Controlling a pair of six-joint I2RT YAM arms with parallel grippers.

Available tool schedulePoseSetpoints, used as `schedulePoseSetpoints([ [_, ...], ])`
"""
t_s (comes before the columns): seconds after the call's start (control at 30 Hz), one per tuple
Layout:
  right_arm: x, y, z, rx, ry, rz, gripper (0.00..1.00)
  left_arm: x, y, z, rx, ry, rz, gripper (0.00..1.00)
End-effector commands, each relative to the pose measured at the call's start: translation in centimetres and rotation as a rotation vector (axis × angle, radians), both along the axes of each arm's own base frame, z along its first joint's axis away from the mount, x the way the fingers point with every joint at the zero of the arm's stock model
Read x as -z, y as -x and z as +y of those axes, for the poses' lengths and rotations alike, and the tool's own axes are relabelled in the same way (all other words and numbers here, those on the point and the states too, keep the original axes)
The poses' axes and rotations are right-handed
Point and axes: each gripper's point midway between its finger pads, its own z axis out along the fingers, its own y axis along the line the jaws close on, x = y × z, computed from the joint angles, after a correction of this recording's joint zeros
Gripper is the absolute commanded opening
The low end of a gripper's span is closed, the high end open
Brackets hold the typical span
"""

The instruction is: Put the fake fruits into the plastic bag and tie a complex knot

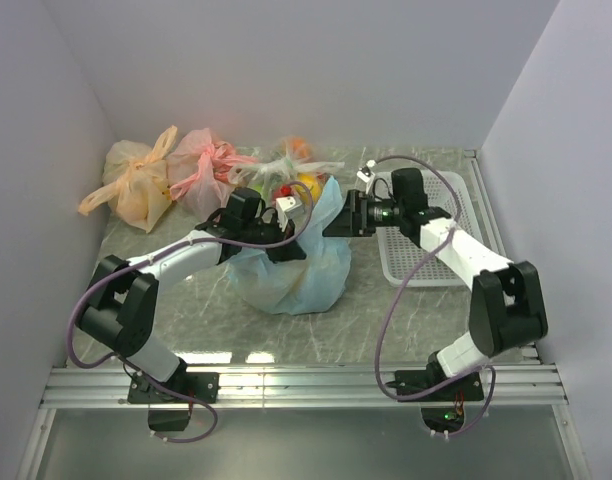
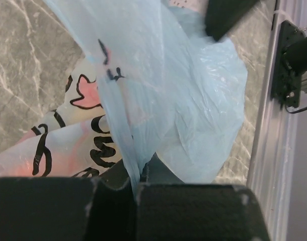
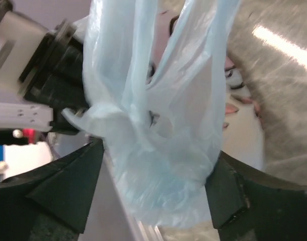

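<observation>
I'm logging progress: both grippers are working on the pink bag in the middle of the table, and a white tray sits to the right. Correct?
Not quite. The bag both grippers work on is the light blue plastic bag, not a pink one; the top external view shows the pink bag untouched at the back. The left gripper pinches its plastic, and the white tray is indeed on the right.
</observation>
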Motion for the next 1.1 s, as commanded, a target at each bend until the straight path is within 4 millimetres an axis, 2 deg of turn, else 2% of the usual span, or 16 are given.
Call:
schedulePoseSetpoints([
  [0.0, -4.7, 0.9, 0.2, -0.024, -0.108, -0.148, 0.86, -2.6, 0.1, -1.2, 0.024, 0.088, -0.015, 0.01],
  [0.17, -4.0, 0.2, 2.8, -0.009, -0.1, -0.126, 0.87, -2.6, 0.8, -1.8, 0.031, 0.108, 0.025, 0.0],
  [0.23, -4.1, -1.0, 3.4, 0.051, -0.077, -0.135, 0.88, -2.5, 1.0, -2.0, 0.036, 0.108, 0.026, 0.01],
  [0.27, -3.5, -0.7, 4.4, 0.033, -0.055, -0.128, 0.88, -2.4, 1.0, -2.1, 0.035, 0.105, 0.021, 0.01],
  [0.4, -2.2, -2.1, 5.1, 0.113, -0.005, -0.089, 0.88, -2.3, 1.1, -2.1, 0.034, 0.099, 0.016, 0.01],
  [0.5, -1.0, -3.2, 5.1, 0.183, 0.029, -0.046, 0.7, -2.2, 1.7, -2.3, 0.046, 0.096, 0.015, 0.01],
  [0.53, -0.1, -3.7, 5.0, 0.209, 0.055, -0.024, 0.51, -1.9, 1.7, -2.3, 0.04, 0.086, 0.008, 0.0],
  [0.57, -0.3, -3.5, 5.2, 0.203, 0.053, -0.022, 0.4, -1.7, 1.8, -2.3, 0.038, 0.075, 0.007, 0.01],
  [0.6, 0.4, -3.6, 5.4, 0.191, 0.071, -0.027, 0.19, -1.3, 1.8, -2.4, 0.032, 0.063, 0.008, 0.01],
  [0.67, 1.3, -3.4, 5.7, 0.171, 0.128, -0.027, 0.0, -0.8, 1.5, -2.1, -0.008, 0.047, 0.03, 0.04],
  [0.77, 2.2, -2.2, 5.9, 0.093, 0.189, -0.128, 0.0, -0.2, 3.1, -1.9, 0.065, 0.053, 0.084, 0.08],
  [0.83, 3.5, -1.7, 5.2, 0.045, 0.236, -0.237, 0.0, 1.3, 4.6, -0.8, 0.14, -0.002, 0.138, 0.1],
  [0.87, 3.5, -1.7, 5.0, 0.032, 0.252, -0.274, 0.0, 1.5, 4.7, -0.5, 0.15, -0.007, 0.152, 0.1],
  [0.93, 4.9, -1.9, 4.0, 0.017, 0.323, -0.326, 0.0, 1.9, 4.0, 1.0, 0.145, -0.003, 0.152, 0.11],
  [1.0, 5.4, -2.0, 3.6, 0.003, 0.376, -0.394, 0.0, 2.2, 3.5, 2.2, 0.144, -0.023, 0.142, 0.15],
  [1.07, 5.9, -1.8, 3.9, -0.019, 0.4, -0.41, 0.0, 1.6, 4.0, 2.6, 0.229, -0.033, 0.083, 0.29],
])
